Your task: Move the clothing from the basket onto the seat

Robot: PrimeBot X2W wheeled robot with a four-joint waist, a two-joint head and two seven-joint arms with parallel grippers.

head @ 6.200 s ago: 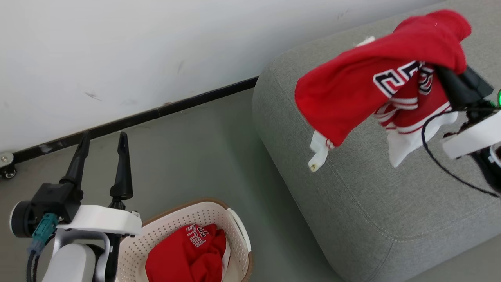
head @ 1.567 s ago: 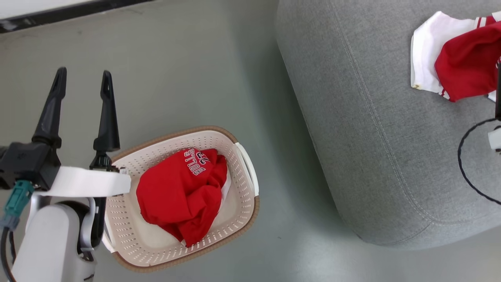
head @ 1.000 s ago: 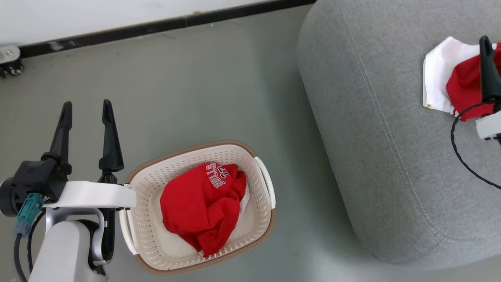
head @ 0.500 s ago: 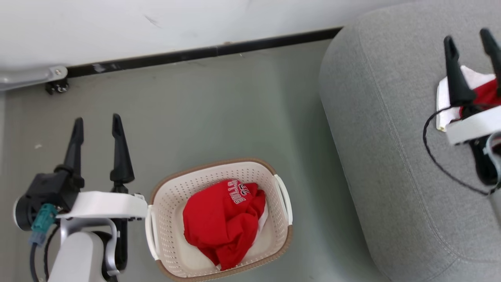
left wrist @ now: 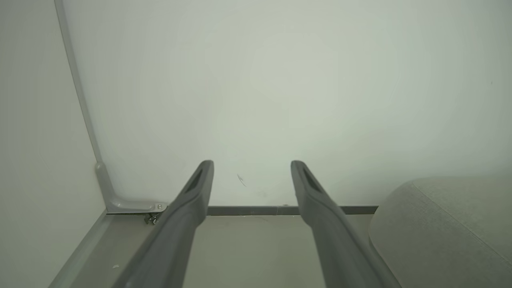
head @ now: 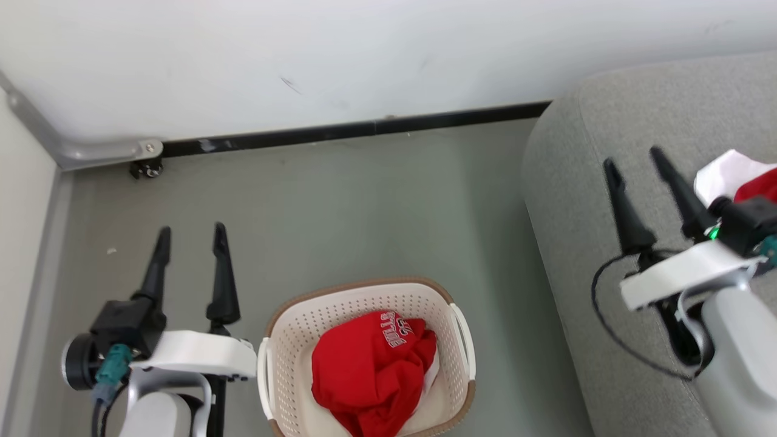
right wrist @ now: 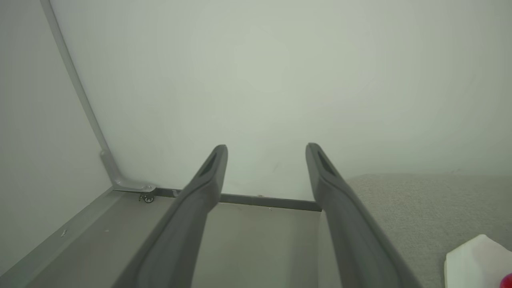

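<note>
A: What could go wrong from here?

B: The clothing [head: 370, 376] left in the basket [head: 364, 283] is 1 loose, bunched heap. A pinch on a single top fold could lift only part of it, so trailing cloth catches the brown rim and drags or tips the light basket. A weak grip could also let it drop on the floor [head: 364, 200] right of the basket, short of the seat [head: 570, 194].

A: And the grippers?

B: The 2 are empty, jaws spread wide. The left gripper [head: 192, 229] hovers just left of the basket. The right gripper [head: 632, 158] is well to its right, over the seat.

A: How does the clothing look?

B: Bright red and crumpled, with upside-down white lettering near the top and a white edge at its right. Another red-and-white piece [head: 728, 173] lies on the seat, far right of the basket.
</note>
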